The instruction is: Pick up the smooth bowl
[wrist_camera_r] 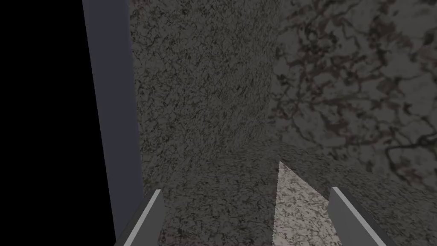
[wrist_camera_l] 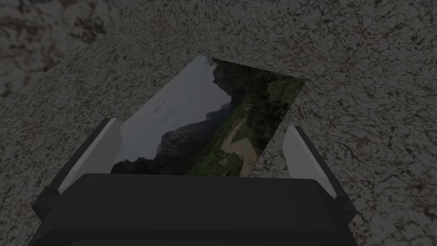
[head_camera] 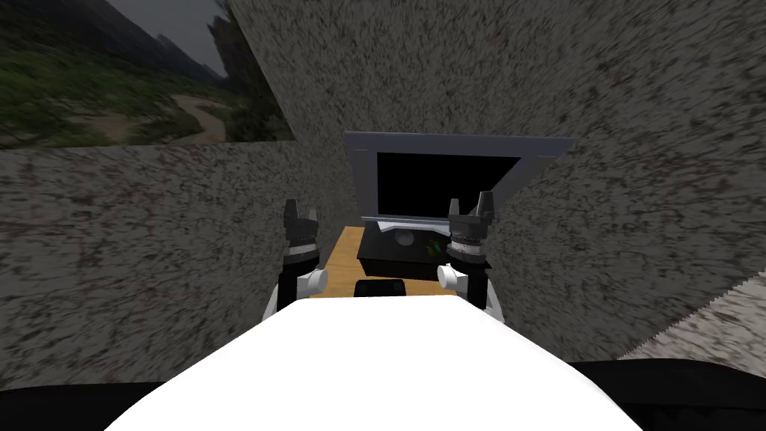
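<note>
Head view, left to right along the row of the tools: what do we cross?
left tool → wooden tabletop → pale round object → small multicoloured item → right tool

No legible text anywhere

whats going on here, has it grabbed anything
Nothing is held. The robot faces a narrow wooden table set against a wall, with both arms raised in front of its chest. The left tool and the right tool are open and empty, one towards each side of the table in the head view. A dark box sits on the table, and at its far edge is a small pale round thing, possibly the bowl, too small to tell. Neither tool is at it.
</note>
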You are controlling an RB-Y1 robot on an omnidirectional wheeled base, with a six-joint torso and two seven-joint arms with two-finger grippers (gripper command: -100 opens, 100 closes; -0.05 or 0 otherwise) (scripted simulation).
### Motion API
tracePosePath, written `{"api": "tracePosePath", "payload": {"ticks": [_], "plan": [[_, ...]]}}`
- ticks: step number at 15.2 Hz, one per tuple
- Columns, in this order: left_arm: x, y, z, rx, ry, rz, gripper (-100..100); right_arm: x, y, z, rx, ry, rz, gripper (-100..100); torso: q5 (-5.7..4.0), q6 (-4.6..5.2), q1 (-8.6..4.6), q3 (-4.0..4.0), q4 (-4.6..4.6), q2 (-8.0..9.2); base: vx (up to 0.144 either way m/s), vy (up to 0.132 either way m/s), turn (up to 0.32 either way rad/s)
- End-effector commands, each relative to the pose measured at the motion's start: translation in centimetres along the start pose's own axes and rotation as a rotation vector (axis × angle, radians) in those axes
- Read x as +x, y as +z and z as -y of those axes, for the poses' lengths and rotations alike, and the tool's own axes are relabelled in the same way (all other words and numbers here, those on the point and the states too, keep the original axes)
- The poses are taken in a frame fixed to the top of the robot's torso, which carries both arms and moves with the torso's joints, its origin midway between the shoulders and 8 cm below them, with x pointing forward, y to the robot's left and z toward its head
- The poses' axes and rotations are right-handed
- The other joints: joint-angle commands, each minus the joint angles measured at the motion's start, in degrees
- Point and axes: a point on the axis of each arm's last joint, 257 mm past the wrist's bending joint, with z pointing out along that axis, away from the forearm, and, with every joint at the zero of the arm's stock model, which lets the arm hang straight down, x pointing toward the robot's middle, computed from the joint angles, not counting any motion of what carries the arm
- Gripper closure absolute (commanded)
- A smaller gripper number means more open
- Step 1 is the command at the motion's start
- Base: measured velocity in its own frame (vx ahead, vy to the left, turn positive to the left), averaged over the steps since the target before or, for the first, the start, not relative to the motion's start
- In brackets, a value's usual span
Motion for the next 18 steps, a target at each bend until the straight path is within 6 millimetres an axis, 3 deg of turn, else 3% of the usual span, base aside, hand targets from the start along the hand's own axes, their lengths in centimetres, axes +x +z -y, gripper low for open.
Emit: {"api": "tracePosePath", "payload": {"ticks": [1, 4, 7, 8, 10, 13, 14, 15, 16, 17, 18], "plan": [[0.0, 0.0, 0.0, 0.0, 0.0, 0.0, 0, 0.6, -0.4, 1.2, 0.03, -0.031, -0.042, -100, 0.0, 0.0, 0.0, 0.0, 0.0, 0.0, -0.004, 0.005, 0.097], [0.0, 0.0, 0.0, 0.0, 0.0, 0.0, 0, 1.6, -1.5, 4.0, 0.102, -0.099, -0.11, -100, 0.0, -0.04, 0.02, 0.02, 0.0, 0.04, -0.016, 0.01, 0.222], [0.0, 0.0, 0.0, 0.0, 0.0, 0.0, 0, 2.5, -3.7, 8.3, 0.208, -0.198, -0.196, -100, 0.0, -0.04, 0.03, 0.03, 0.01, 0.06, -0.02, 0.016, 0.281], [0.0, 0.0, 0.0, 0.0, 0.0, 0.0, 0, 2.5, -3.7, 8.3, 0.21, -0.198, -0.196, -100, 0.0, -0.06, 0.03, 0.03, 0.01, 0.06, -0.016, 0.01, 0.218], [0.0, 0.0, 0.0, 0.0, 0.0, 0.0, 0, 2.9, -5.9, 11.7, 0.295, -0.277, -0.263, -100, 0.0, -0.03, 0.02, 0.03, 0.01, 0.06, -0.018, 0.015, 0.259], [0.0, 0.0, 0.0, 0.0, 0.0, 0.0, 0, 3.0, -7.4, 13.6, 0.343, -0.324, -0.302, -100, 0.0, -0.04, 0.02, 0.03, 0.01, 0.06, -0.016, 0.009, 0.216], [0.0, 0.0, 0.0, 0.0, 0.0, 0.0, 0, 3.1, -8.9, 15.5, 0.392, -0.371, -0.342, -100, 0.0, -0.02, 0.01, 0.03, 0.01, 0.05, -0.012, 0.01, 0.214], [0.0, 0.0, 0.0, 0.0, 0.0, 0.0, 0, 3.1, -8.9, 15.5, 0.392, -0.371, -0.342, -100, 0.0, -0.03, 0.01, 0.02, 0.0, 0.05, -0.011, 0.008, 0.185], [0.0, 0.0, 0.0, 0.0, 0.0, 0.0, 0, 3.0, -10.6, 17.4, 0.442, -0.42, -0.385, -100, 0.0, -0.02, 0.01, 0.02, 0.01, 0.04, -0.012, 0.011, 0.257], [0.0, 0.0, 0.0, 0.0, 0.0, 0.0, 0, 3.0, -10.6, 17.4, 0.442, -0.42, -0.385, -100, 0.0, -0.05, 0.02, 0.02, 0.0, 0.04, -0.01, 0.008, 0.241], [0.0, 0.0, 0.0, 0.0, 0.0, 0.0, 0, 2.8, -12.4, 19.1, 0.489, -0.471, -0.431, -100, 0.0, -0.02, 0.01, 0.02, 0.0, 0.04, -0.013, 0.008, 0.245]]}}
